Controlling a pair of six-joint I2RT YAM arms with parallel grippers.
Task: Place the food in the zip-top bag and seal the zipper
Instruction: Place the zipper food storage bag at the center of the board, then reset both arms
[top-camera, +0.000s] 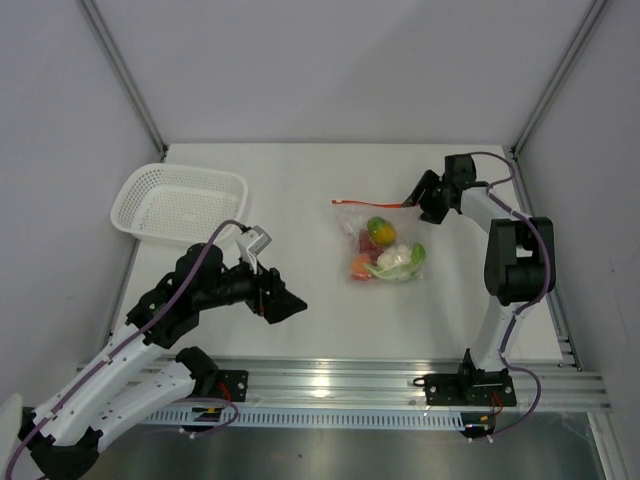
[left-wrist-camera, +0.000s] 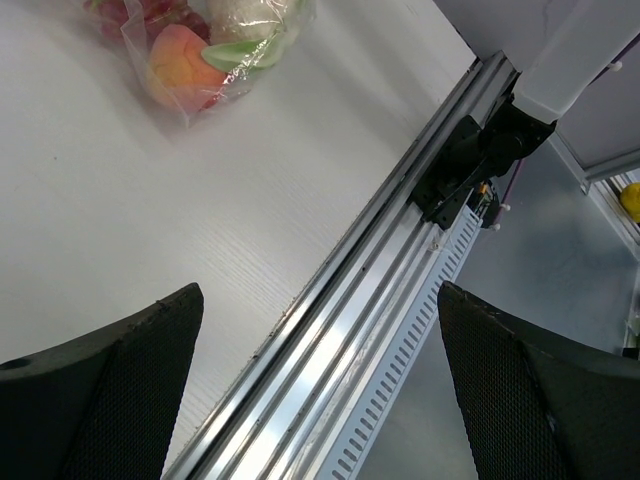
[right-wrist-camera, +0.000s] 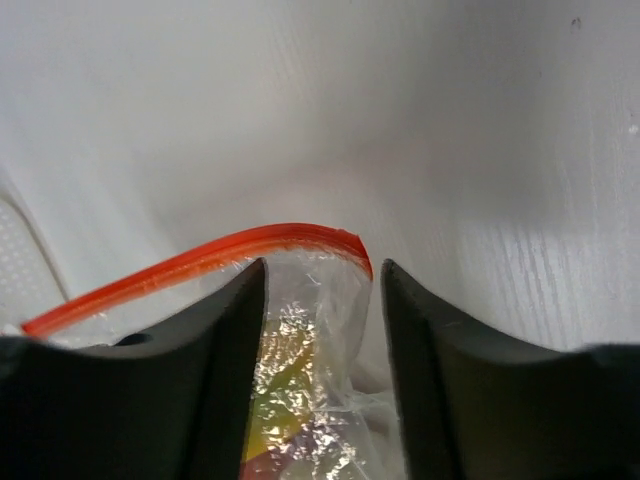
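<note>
The clear zip-top bag (top-camera: 388, 247) lies mid-table with the food inside: a yellow-orange mango (top-camera: 380, 230), a red-orange fruit (top-camera: 360, 266) and white-and-green vegetable pieces (top-camera: 398, 260). Its red-orange zipper (top-camera: 372, 204) runs along the far edge. My right gripper (top-camera: 416, 201) is at the zipper's right end, jaws apart around the bag's corner (right-wrist-camera: 300, 340), with the zipper (right-wrist-camera: 200, 258) curving just past the fingertips. My left gripper (top-camera: 287, 306) is open and empty above the near table, left of the bag. The bag's lower end (left-wrist-camera: 200, 50) shows at the top of the left wrist view.
A white mesh basket (top-camera: 180, 200) stands at the back left. A metal rail (top-camera: 400, 375) runs along the table's near edge and also shows in the left wrist view (left-wrist-camera: 370, 300). Grey walls enclose the back and sides.
</note>
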